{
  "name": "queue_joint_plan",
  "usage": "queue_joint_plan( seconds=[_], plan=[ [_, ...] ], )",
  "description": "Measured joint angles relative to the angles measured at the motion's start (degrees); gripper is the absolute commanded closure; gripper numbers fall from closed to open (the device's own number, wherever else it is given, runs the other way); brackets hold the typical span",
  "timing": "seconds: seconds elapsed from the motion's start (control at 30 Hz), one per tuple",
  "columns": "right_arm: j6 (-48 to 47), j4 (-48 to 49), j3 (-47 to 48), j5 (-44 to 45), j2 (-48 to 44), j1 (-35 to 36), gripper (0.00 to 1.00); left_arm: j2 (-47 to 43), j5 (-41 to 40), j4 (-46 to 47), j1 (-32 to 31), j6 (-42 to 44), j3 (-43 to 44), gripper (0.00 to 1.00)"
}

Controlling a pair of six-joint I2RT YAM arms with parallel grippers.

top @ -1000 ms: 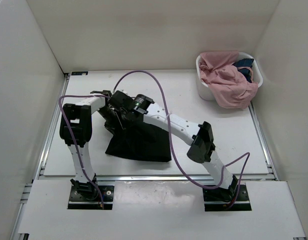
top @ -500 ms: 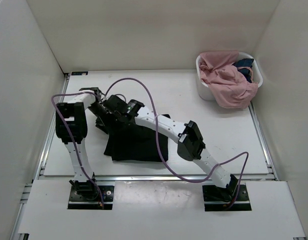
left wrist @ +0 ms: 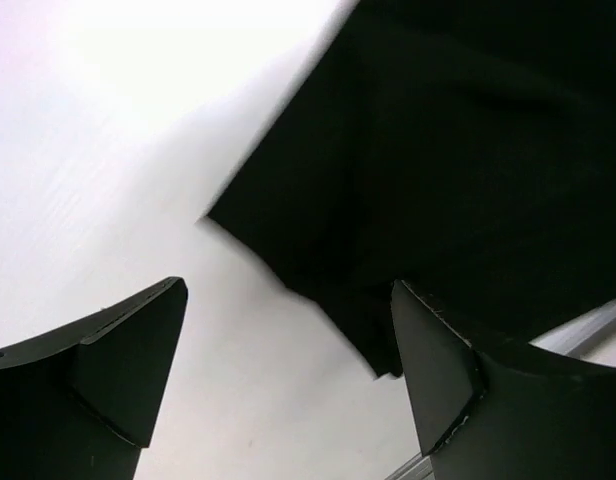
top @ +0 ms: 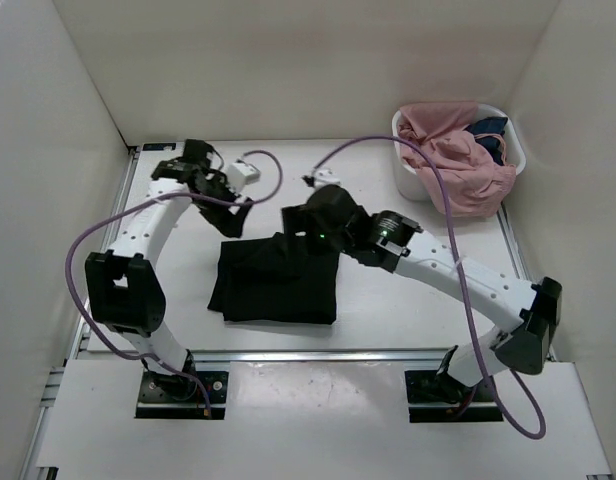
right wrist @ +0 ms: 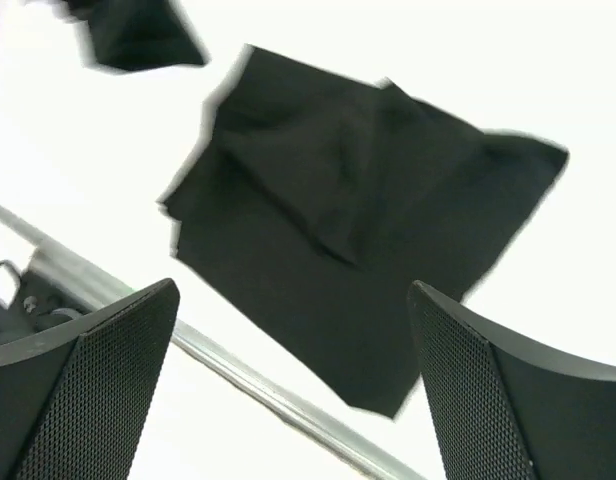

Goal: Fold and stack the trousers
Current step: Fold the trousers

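The trousers (top: 278, 280) lie folded in a rough square on the surface (top: 388, 310), near its front edge and between the two arms. The right wrist view takes in the whole bundle (right wrist: 358, 220) and the metal rail (right wrist: 268, 385) beside it. The left wrist view catches only one corner (left wrist: 468, 180). Both the left jaws and the right jaws are spread wide above the cloth, gripping nothing. Only the overhead view shows the far right corner, where a white basket (top: 410, 182) holds a pink garment (top: 453, 160) spilling over its rim and a dark blue cloth (top: 488, 135).

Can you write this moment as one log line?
trousers: folded, on table | left end effector: open, empty | right end effector: open, empty
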Motion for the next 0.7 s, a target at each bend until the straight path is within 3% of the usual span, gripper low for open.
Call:
queue_joint_plan(
  seconds=[0.1,0.27,0.5,0.57,0.7],
  plan=[
    [5.86,3.32,-12.9,-1.55,-5.16,-5.14,0.01,-1.01,2.03,1.07,-7.1,2.01,-2.91,0.03],
    [13.29,7.41,-33.07,-5.77,-5.29,-11.93,0.01,3.13,0.42,4.96,-16.24,2.78,-10.19,0.06],
    [18.67,27.87,-49.48,-22.36,-7.91,-18.78,0.01,6.1,-0.13,7.61,-17.05,1.62,-11.47,0.61],
    [20.24,35.69,-54.66,-26.82,-8.52,-20.09,0.01,6.12,0.17,8.04,-16.87,1.22,-11.08,0.86],
    [21.35,42.58,-59.89,-32.44,-9.84,-20.92,0.02,7.08,0.74,8.02,-16.39,-0.44,-8.94,0.86]
  ],
)
